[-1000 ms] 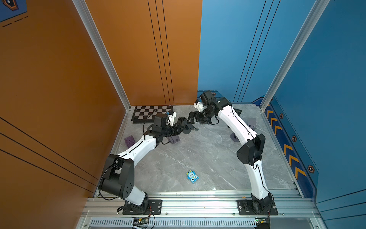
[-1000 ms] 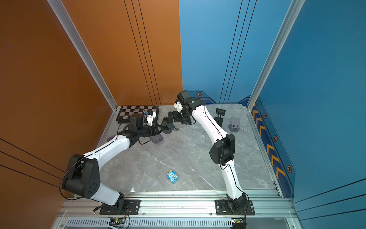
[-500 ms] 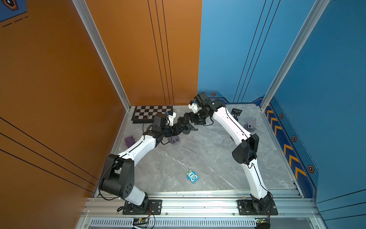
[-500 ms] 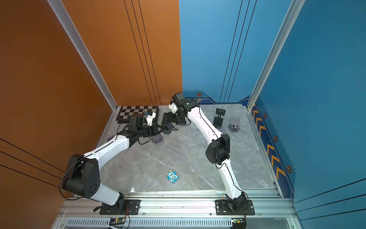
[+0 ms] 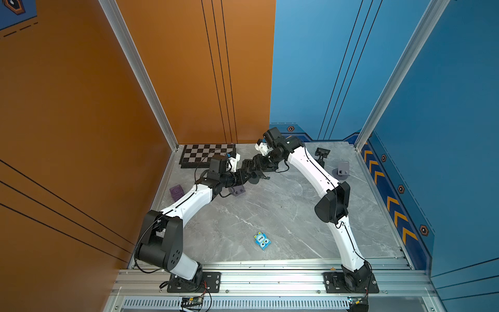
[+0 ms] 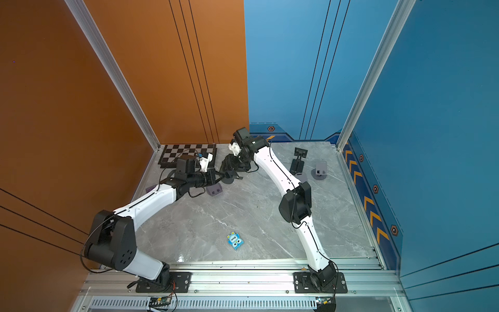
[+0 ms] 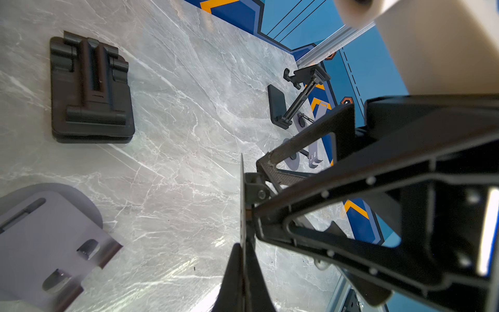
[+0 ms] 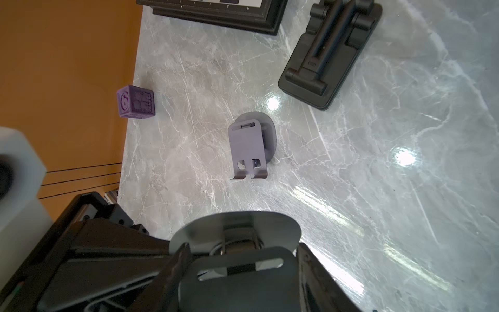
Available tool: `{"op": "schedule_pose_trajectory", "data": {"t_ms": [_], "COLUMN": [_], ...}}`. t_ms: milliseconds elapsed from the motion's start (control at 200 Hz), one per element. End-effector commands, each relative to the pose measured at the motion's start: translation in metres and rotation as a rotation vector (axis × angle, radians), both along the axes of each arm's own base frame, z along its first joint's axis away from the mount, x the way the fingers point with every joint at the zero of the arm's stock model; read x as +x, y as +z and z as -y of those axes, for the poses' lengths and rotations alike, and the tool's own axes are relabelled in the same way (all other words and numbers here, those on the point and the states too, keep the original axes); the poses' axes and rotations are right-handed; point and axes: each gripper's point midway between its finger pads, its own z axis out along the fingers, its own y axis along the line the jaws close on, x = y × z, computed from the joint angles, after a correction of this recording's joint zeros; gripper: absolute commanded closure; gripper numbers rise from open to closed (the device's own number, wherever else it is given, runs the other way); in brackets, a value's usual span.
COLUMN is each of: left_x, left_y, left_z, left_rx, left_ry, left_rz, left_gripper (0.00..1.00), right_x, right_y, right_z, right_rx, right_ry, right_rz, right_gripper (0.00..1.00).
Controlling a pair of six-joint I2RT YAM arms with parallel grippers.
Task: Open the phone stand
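The left pincer (image 7: 244,251) was clenched on the thin rim of the round base of the dark phone stand (image 8: 243,283), which hung between the two pincers above the worktop (image 8: 378,175). The right pincer (image 8: 243,250) met it tip to tip, its fingers (image 8: 181,259) flanking the stand's upper plate close against both edges; whether they gripped it could not be told. Beyond the right pincer's tips a grey stand (image 8: 249,147) sat on the worktop, a purple cube (image 8: 136,101) farther off.
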Motion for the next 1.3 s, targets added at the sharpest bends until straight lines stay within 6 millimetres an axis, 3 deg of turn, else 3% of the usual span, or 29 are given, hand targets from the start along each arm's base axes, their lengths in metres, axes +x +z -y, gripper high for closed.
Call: {"op": "schedule_pose_trajectory", "data": {"t_ms": [0, 676, 711, 946, 1076, 1166, 1196, 1296], "left_x": [0.003, 0.014, 0.008, 0.011, 0.013, 0.015, 0.016, 0.019], "left_y": [0.019, -0.045, -0.061, -0.089, -0.097, -0.098, -0.098, -0.098], "left_z": [-0.006, -0.043, -0.046, -0.056, -0.064, -0.068, -0.069, -0.075], "left_rx": [0.004, 0.066, 0.076, 0.076, 0.077, 0.078, 0.079, 0.074], "left_ry": [0.017, 0.263, 0.276, 0.34, 0.377, 0.398, 0.402, 0.425], "left_rz": [0.042, -0.2, -0.243, -0.336, -0.361, -0.365, -0.365, -0.368], "left_gripper": [1.0, 1.0, 1.0, 1.0, 1.0, 1.0, 1.0, 1.0], "right_x": [0.002, -0.011, -0.011, -0.014, -0.018, -0.017, -0.023, -0.027], "right_y": [0.016, 0.089, 0.092, 0.112, 0.125, 0.123, 0.138, 0.144], "right_z": [0.003, 0.04, 0.042, 0.053, 0.059, 0.061, 0.066, 0.068], "right_rx": [0.012, -0.084, -0.086, -0.09, -0.083, -0.093, -0.076, -0.073], "right_ry": [-0.009, -0.042, -0.046, -0.061, -0.067, -0.07, -0.073, -0.075], "right_rz": [0.036, 0.263, 0.27, 0.317, 0.34, 0.339, 0.365, 0.374], "right_gripper": [0.61, 0.64, 0.65, 0.65, 0.65, 0.65, 0.65, 0.65]}}
